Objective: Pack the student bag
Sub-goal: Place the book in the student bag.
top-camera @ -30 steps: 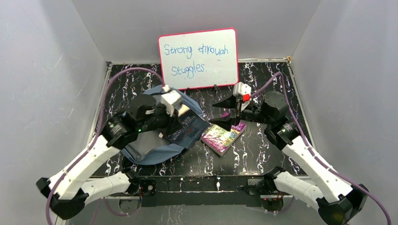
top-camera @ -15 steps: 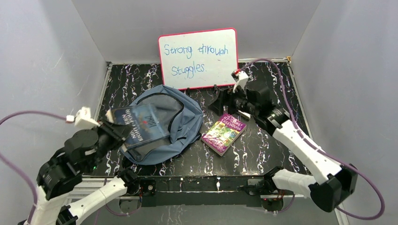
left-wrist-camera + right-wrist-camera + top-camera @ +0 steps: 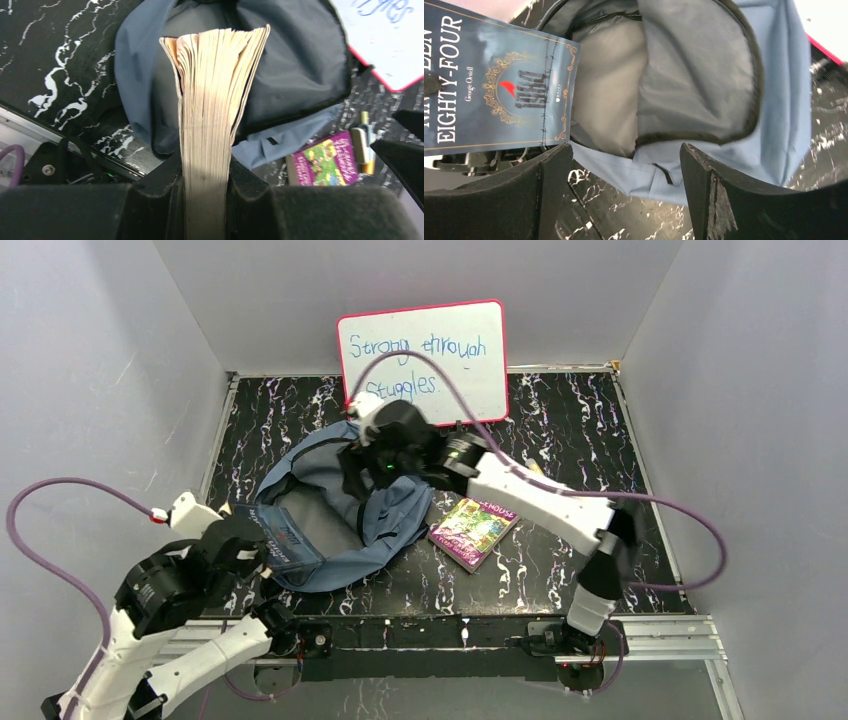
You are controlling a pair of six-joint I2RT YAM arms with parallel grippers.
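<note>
I'm on the loading step: the first book is on its way into the bag, and nothing is packed yet as far as I can see.

The table (image 3: 570,420) is black marble-patterned, with the whiteboard (image 3: 425,350) propped at the back. The bag (image 3: 405,515) lies flat left of centre, its mouth unzipped and gaping toward the left arm, grey lining showing.

The blue book (image 3: 275,535) sits at the bag's near-left rim, tilted, its leading corner just over the opening. The left gripper (image 3: 207,200) is clamped tight on it; the wrist view looks straight down the page edges. The purple book (image 3: 477,530) lies on the table just right of the bag, with a pen (image 3: 365,145) beside it.

The right gripper (image 3: 624,195) hangs over the bag's mouth, jaws spread wide, holding nothing. I can't tell whether it touches the fabric.

Next, I judge, the right should pinch the upper flap and lift it so the left can slide the book in flat.
</note>
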